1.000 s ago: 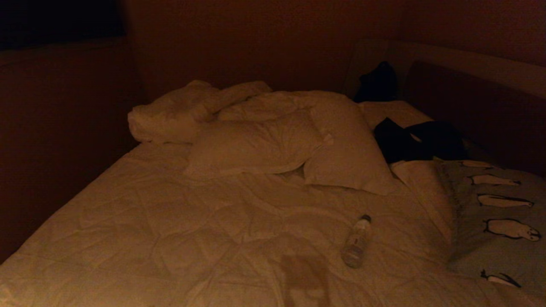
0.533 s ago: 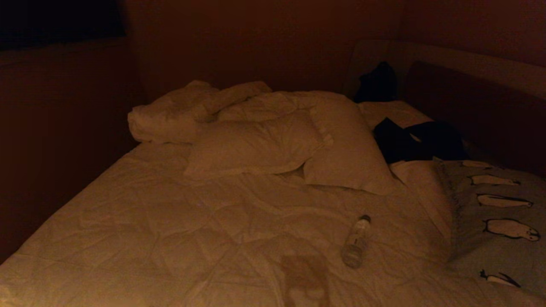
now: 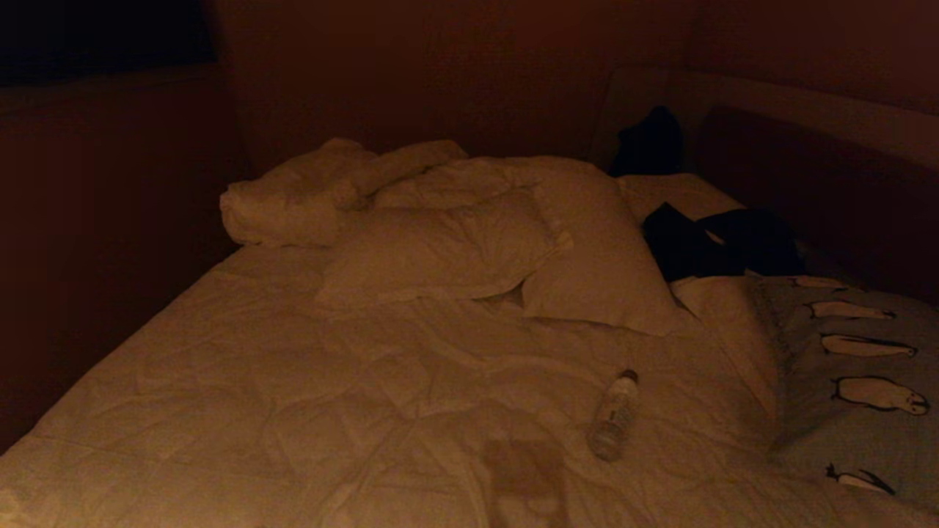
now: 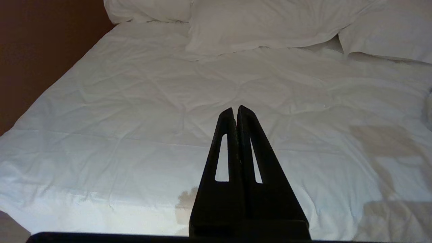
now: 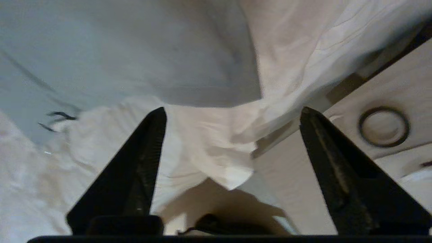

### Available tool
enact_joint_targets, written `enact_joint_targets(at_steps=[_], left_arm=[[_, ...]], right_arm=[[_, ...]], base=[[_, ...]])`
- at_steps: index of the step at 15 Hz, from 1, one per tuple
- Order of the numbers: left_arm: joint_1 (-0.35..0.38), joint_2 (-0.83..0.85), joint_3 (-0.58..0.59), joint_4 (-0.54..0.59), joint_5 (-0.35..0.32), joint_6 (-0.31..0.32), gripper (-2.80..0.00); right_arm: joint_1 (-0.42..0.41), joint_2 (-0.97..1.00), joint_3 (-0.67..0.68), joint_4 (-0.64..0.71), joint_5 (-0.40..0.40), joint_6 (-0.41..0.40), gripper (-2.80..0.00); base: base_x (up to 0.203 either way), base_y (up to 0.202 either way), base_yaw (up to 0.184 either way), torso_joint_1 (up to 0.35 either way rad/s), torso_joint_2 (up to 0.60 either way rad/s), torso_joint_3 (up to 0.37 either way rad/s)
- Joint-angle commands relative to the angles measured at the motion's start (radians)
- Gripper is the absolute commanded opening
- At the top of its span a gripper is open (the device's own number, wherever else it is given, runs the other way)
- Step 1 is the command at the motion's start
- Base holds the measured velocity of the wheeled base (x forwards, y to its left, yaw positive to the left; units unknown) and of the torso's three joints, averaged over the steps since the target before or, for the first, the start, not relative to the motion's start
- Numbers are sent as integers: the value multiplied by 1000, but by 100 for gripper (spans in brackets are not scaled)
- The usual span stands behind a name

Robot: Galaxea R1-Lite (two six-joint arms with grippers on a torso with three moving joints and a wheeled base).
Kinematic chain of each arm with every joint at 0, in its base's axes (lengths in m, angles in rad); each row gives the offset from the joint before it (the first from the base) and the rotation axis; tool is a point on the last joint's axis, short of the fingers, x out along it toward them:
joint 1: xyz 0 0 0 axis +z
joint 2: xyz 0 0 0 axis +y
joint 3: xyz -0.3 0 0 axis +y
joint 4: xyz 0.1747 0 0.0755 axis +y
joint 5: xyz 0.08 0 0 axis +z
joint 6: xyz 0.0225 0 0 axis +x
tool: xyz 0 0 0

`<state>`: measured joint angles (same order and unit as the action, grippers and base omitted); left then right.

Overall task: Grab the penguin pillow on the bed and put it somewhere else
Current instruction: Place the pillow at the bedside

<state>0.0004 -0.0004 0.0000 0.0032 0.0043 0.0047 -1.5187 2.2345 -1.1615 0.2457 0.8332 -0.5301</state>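
Note:
The penguin pillow [image 3: 858, 381], grey-blue with a row of black-and-white penguins, lies along the right side of the bed [image 3: 293, 381] near the headboard. Neither arm shows in the head view. In the right wrist view my right gripper [image 5: 233, 111] is open with nothing between its fingers. It hovers just off the pillow's grey-blue end [image 5: 135, 50], over a hanging corner of white bedding [image 5: 209, 145] at the bed's edge. My left gripper [image 4: 235, 109] is shut and empty, held still above the near part of the bed [image 4: 135, 101].
A clear plastic bottle [image 3: 612, 414] lies on the quilt left of the penguin pillow. Two cream pillows [image 3: 440, 249] and a rumpled duvet [image 3: 308, 194] sit at the far side. Dark clothing [image 3: 722, 246] lies by the headboard [image 3: 807, 110]. Pale floor [image 5: 383, 126] shows beside the bed.

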Motion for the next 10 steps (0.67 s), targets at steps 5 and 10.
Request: enact_joint_targets(at_steps=[5, 10], left_arm=[[1, 0, 0, 0, 0, 0, -280], [1, 0, 0, 0, 0, 0, -280]], right_arm=[[8, 71, -64, 9, 39, -46, 0], [34, 105, -112, 12, 112, -44, 0]], base=[[0, 0, 0, 0, 0, 0], [0, 0, 0, 0, 0, 0]])
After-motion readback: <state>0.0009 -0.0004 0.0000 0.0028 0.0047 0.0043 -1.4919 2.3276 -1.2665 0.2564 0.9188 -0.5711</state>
